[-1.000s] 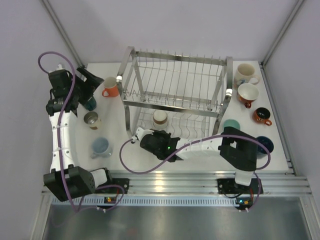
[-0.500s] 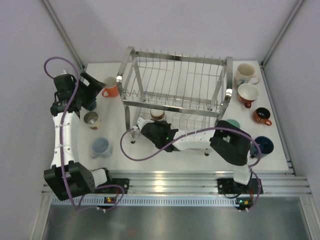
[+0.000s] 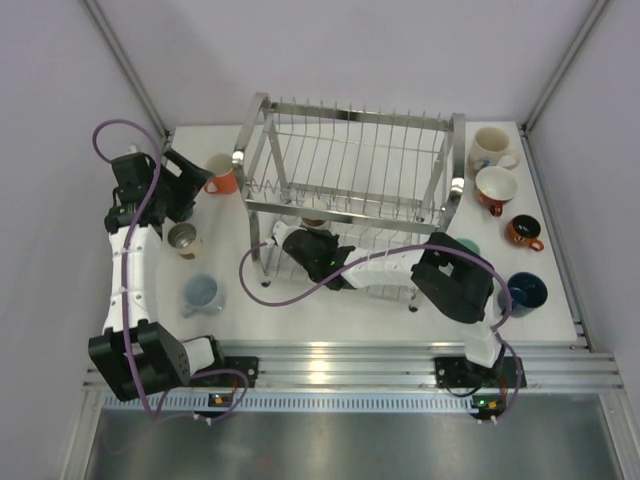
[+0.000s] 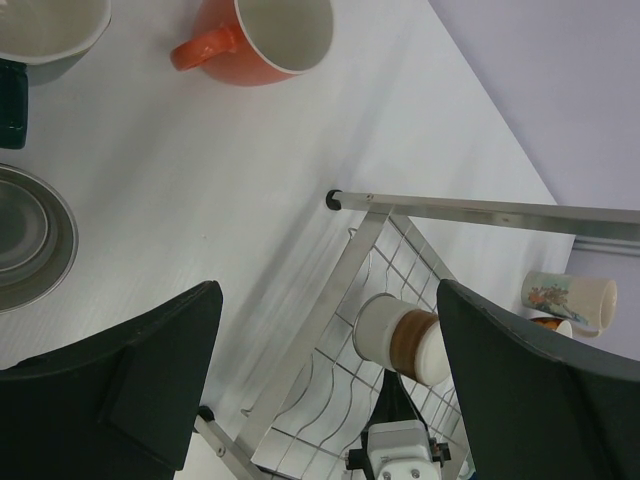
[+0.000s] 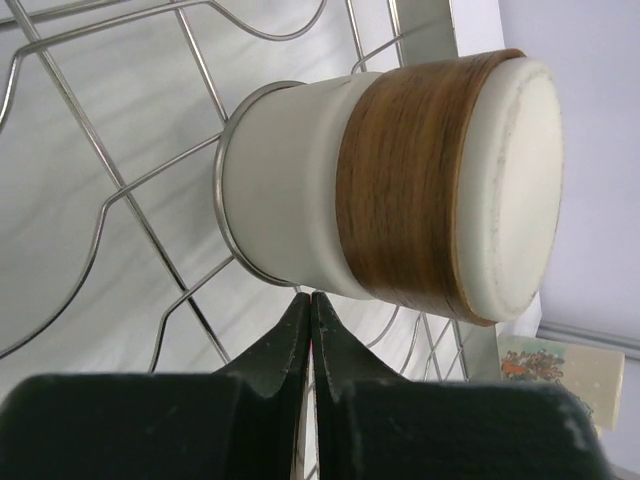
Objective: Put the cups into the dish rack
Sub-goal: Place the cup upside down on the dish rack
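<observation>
One cup only is in the two-tier silver wire dish rack (image 3: 350, 104): a white ceramic cup with a brown wood-grain band (image 5: 400, 180), on the lower tier toward the back-left post, apparently base up. Right end effector (image 5: 308, 298): fingers pressed together, gripping nothing, tips right against that cup's side wall; a nudge or a retreat, cannot say which. Left end effector (image 4: 328, 300): fingers spread wide, nothing between them, hanging over the far-left corner of the white worktop (image 3: 250, 300), near the orange handled mug (image 3: 222, 178) and a dark teal cup (image 4: 12, 100). Unloaded along the left edge: a brown cup with a metallic-looking inside (image 3: 183, 240) and a pale blue-grey mug (image 3: 200, 293). Along the right edge, far to near: a printed cream mug (image 3: 492, 148), a red-brown teacup lined white (image 3: 495, 188), a small orange teacup (image 3: 523, 232), a mint cup (image 3: 467, 246) partly under the right arm, and a navy cup (image 3: 527, 292). Judgement: early days, with roughly nine left to load and nothing seen on the upper tier.
</observation>
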Controlling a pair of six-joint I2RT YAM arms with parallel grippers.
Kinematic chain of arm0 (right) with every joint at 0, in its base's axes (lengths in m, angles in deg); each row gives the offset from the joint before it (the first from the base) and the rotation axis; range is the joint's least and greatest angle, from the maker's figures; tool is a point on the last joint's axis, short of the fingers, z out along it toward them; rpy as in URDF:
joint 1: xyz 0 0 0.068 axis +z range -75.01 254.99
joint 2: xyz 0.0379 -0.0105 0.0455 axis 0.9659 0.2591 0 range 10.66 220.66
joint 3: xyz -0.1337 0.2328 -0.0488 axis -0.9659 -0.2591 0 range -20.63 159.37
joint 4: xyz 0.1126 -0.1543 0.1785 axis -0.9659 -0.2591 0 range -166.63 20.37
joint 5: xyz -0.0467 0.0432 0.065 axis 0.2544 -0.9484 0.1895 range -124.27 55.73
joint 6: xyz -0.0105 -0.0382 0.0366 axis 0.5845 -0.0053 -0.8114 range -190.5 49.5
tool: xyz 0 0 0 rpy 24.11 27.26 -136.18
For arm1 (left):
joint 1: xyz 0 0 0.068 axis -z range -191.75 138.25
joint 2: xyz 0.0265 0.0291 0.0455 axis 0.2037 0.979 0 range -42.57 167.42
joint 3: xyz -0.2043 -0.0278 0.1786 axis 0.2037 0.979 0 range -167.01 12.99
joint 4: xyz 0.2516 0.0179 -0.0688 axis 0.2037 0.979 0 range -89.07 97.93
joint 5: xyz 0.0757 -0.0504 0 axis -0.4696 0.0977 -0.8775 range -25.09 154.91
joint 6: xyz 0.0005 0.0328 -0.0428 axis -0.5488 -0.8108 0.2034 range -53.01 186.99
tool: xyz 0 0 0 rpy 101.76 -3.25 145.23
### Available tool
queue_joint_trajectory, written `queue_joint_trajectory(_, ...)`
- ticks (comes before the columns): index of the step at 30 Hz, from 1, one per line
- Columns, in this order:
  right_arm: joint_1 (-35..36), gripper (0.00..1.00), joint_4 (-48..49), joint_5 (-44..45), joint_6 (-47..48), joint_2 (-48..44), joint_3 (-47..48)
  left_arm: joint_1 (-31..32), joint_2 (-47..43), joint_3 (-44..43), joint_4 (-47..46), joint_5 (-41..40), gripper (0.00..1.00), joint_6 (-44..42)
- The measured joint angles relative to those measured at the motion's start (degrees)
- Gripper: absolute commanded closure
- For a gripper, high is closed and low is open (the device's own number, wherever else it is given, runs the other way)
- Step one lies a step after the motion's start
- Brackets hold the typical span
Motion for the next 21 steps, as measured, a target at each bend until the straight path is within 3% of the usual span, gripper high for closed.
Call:
queue_joint_trajectory(15, -1.20, 1.00, 0.07, -1.18, 1.25, 3.19, 4.90, 0.00, -0.02, 0.00, -0.02, -0.02, 0.07, -0.02)
queue_joint_trajectory(19, -1.22, 1.00, 0.24, -0.70, 1.44, 3.17, 4.81, 0.00, -0.07, 0.26, -0.22, 1.01, 0.11, 0.00)
queue_joint_trajectory(21, -1.20, 1.00, 1.60, -0.66, 1.66, 2.89, 3.85, 0.02, -0.28, 0.98, -0.42, 2.23, 0.19, 0.13)
